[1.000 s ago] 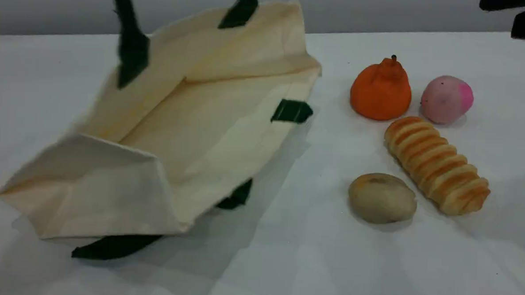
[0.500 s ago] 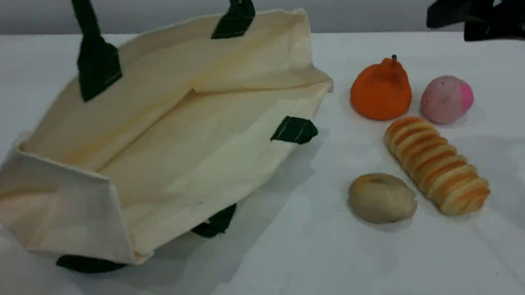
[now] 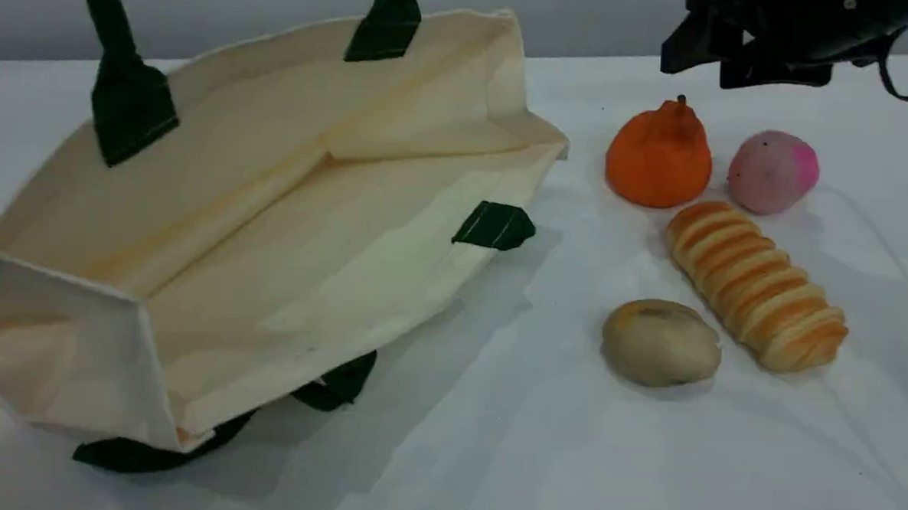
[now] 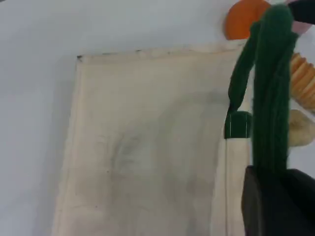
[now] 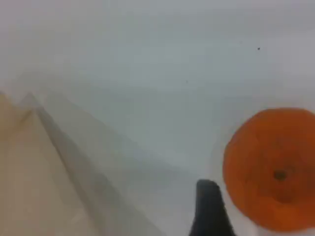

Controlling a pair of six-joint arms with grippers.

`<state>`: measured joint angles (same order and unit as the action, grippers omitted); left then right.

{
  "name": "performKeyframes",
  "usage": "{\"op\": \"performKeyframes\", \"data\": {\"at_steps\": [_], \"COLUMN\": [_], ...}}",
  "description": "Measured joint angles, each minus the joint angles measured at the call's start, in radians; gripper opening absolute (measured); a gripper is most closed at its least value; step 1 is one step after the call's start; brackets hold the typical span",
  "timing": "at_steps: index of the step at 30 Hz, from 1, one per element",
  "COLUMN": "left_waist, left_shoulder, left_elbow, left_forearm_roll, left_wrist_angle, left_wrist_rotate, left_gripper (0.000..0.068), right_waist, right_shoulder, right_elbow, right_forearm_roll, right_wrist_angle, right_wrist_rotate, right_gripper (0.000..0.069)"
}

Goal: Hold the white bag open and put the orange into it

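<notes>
The white bag point(image 3: 287, 225) lies at the left of the table with its mouth gaping toward the camera. One dark green handle point(image 3: 127, 103) runs taut up past the top edge. In the left wrist view that handle point(image 4: 269, 98) leads straight into my left gripper point(image 4: 270, 182), which is shut on it. The orange point(image 3: 659, 155) sits on the table right of the bag. My right gripper point(image 3: 703, 67) hovers open just above and behind it, holding nothing. The right wrist view has one fingertip point(image 5: 209, 206) beside the orange point(image 5: 273, 169).
A pink round fruit point(image 3: 772, 171) sits right of the orange. A ridged bread loaf point(image 3: 755, 286) and a beige bun point(image 3: 661, 342) lie in front of them. The bag's second handle point(image 3: 139, 452) is pinned under it on the white table point(image 3: 537, 458).
The bag has been pulled leftward and toward the front, and its mouth gapes wider. My right gripper has come in from the top right corner to above the orange.
</notes>
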<state>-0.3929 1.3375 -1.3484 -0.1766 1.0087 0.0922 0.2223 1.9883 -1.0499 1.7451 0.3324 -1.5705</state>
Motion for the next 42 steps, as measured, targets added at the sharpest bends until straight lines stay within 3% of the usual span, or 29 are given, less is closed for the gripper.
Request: {"op": "performKeyframes", "data": {"at_steps": [27, 30, 36, 42], "left_waist": [0.000, 0.000, 0.000, 0.000], "left_shoulder": [0.000, 0.000, 0.000, 0.000], "left_elbow": [0.000, 0.000, 0.000, 0.000], "left_forearm_roll": [-0.006, -0.006, -0.006, -0.007], "left_wrist_angle": [-0.013, -0.013, -0.013, -0.013], "left_wrist_rotate": [0.001, 0.001, 0.001, 0.001], "left_gripper": [0.0059, 0.0059, 0.0059, 0.0059], "right_waist": [0.002, 0.002, 0.002, 0.002], "right_shoulder": [0.264, 0.269, 0.268, 0.199], "right_elbow": [-0.185, -0.185, -0.185, -0.181], "right_forearm_roll": [-0.001, -0.001, -0.001, -0.051], "right_wrist_angle": [-0.025, -0.027, 0.031, 0.089], "right_wrist_rotate": [0.000, 0.000, 0.001, 0.008], "right_gripper": [0.0437, 0.0375, 0.0069, 0.0036]}}
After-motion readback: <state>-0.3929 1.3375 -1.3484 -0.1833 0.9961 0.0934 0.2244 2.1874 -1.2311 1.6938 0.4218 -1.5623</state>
